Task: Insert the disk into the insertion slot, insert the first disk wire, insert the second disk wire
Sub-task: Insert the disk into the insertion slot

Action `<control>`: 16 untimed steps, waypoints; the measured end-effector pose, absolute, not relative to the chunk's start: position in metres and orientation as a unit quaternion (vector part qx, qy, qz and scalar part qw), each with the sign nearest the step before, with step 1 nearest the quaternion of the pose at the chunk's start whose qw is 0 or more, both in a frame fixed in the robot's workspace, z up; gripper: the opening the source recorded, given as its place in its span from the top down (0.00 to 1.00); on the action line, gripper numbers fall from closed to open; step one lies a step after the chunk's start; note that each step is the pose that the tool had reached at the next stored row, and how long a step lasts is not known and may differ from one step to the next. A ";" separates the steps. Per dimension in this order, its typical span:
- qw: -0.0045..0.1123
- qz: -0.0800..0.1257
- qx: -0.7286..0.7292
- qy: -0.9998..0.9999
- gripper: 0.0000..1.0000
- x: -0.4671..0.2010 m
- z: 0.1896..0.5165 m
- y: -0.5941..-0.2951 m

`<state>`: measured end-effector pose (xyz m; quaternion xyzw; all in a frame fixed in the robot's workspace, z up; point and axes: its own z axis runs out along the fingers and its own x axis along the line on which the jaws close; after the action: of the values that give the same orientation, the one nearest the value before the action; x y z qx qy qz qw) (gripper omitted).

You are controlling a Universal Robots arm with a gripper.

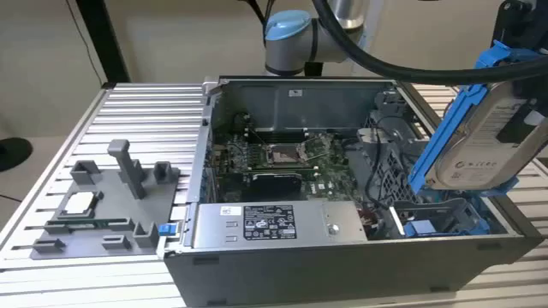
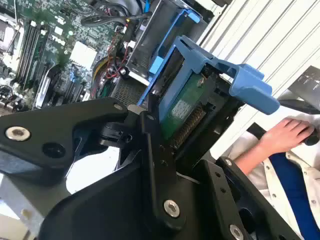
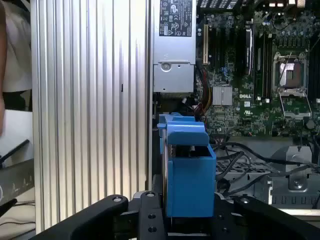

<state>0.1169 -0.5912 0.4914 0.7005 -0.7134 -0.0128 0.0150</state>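
Exterior view places the disk [image 1: 486,144] in the air at that view's right, tilted on edge above the open computer case [image 1: 342,273]. It is clear of the slot [image 1: 438,217], which sits below it in the case's near corner with its blue rails bare. In the first wrist view we find the gripper [image 3: 191,214] pressed against the disk's blue frame from both sides, so it is pinching the disk. We judge the step in hand to be the first one, seating the disk, and it is not yet done. With the disk held at a slant, that step calls for the frame's edges to be squared to the blue rails. Loose black cables [image 3: 235,165] lie beside the bay, and we cannot tell which of them are the disk wires. As to writing, we note small print on the disk's silver-white face and a densely printed black label on the power-supply box [image 1: 274,224]. We do not transcribe either. A person's hand [image 2: 287,135] rests off to one side in the second wrist view, well apart from the case.
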 end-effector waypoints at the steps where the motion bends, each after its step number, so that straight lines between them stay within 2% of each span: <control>1: 0.015 -0.013 0.701 -0.713 1.00 0.117 0.491 -0.591; 16: 0.015 -0.013 0.701 -0.713 1.00 0.121 0.490 -0.597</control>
<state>0.1209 -0.5972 0.4901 0.7005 -0.7134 -0.0129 0.0149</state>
